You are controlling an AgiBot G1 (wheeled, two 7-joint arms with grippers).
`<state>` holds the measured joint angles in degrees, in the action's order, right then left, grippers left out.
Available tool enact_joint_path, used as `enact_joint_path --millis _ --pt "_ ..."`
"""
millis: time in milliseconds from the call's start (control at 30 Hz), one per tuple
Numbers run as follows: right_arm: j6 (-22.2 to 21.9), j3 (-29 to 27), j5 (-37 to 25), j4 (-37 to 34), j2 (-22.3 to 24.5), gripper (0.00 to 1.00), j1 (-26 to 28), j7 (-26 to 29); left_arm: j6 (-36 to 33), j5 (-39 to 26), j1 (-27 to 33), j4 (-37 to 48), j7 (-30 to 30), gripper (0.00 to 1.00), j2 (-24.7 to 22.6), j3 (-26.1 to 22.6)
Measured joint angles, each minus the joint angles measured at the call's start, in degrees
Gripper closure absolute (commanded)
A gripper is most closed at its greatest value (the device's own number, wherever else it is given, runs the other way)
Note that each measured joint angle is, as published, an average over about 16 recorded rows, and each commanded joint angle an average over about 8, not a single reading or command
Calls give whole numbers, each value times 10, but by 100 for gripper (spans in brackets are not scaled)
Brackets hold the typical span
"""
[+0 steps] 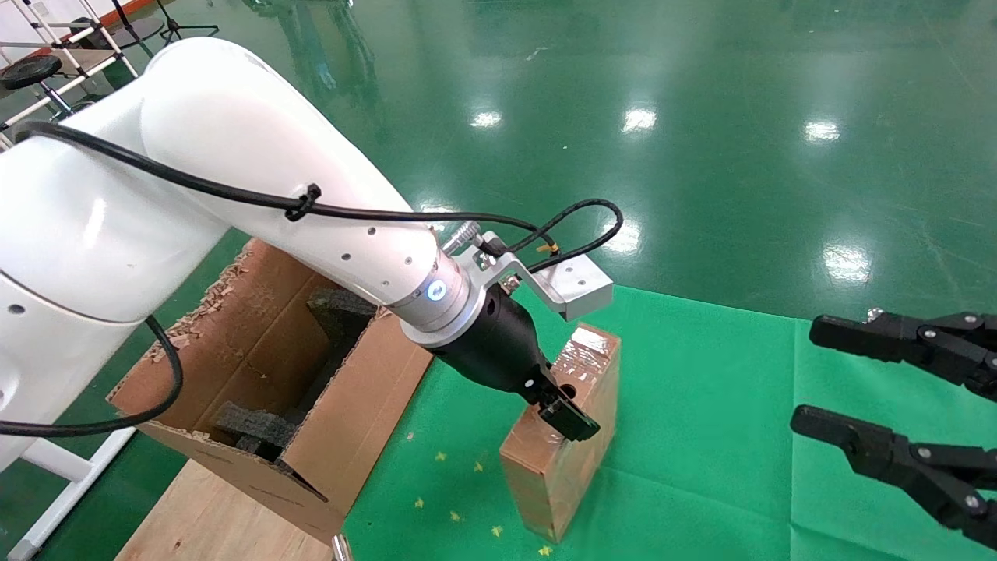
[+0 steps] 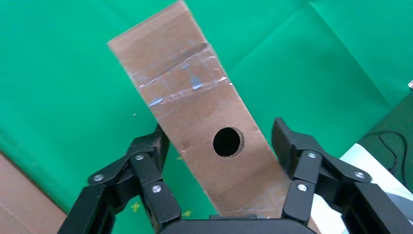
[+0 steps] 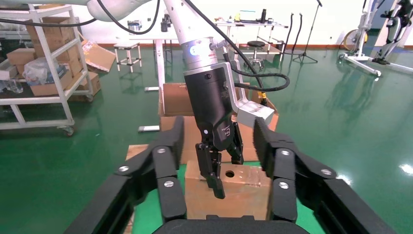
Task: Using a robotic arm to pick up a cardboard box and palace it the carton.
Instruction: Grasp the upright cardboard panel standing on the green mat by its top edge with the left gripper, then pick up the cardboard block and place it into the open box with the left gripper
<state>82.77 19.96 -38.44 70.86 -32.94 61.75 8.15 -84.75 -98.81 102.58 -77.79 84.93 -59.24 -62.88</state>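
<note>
The robotic arm, white-bodied and reaching in from ten o'clock in the head view, brought its left gripper down over the cardboard box, which stood on its long edge on the green cloth at about six o'clock of the scene. The box's long axis ran from roughly one o'clock down to seven, and its narrow upper face, taped and pierced by a round hole, pointed up at the hand. In the left wrist view the fingers stood spread on either flank of that narrow face, one close against the cardboard and the other just apart from it, so the box lay between them but was not pinched. The box appeared to rest on the cloth, not lifted.

The carton, with ragged flaps and black foam inserts, sat open at nine o'clock from the box, near it and directly under the white arm. The lift would likely turn on that line: the box lay just beside the carton's near wall, and the left arm was plainly the nearer one.

The right gripper, all black, hung at three o'clock, well apart from the box, its fingers splayed and holding nothing. The judgement here is that the grasp was about to close and the transfer had not begun.
</note>
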Motion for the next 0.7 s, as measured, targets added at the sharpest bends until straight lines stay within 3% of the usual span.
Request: enact_joint_path --millis 367,700 --pt "0 0 0 0 0 0 0 0 1 10 12 11 -25 100 11 10" --pt "0 0 0 0 0 0 0 0 14 64 69 76 -134 100 81 72"
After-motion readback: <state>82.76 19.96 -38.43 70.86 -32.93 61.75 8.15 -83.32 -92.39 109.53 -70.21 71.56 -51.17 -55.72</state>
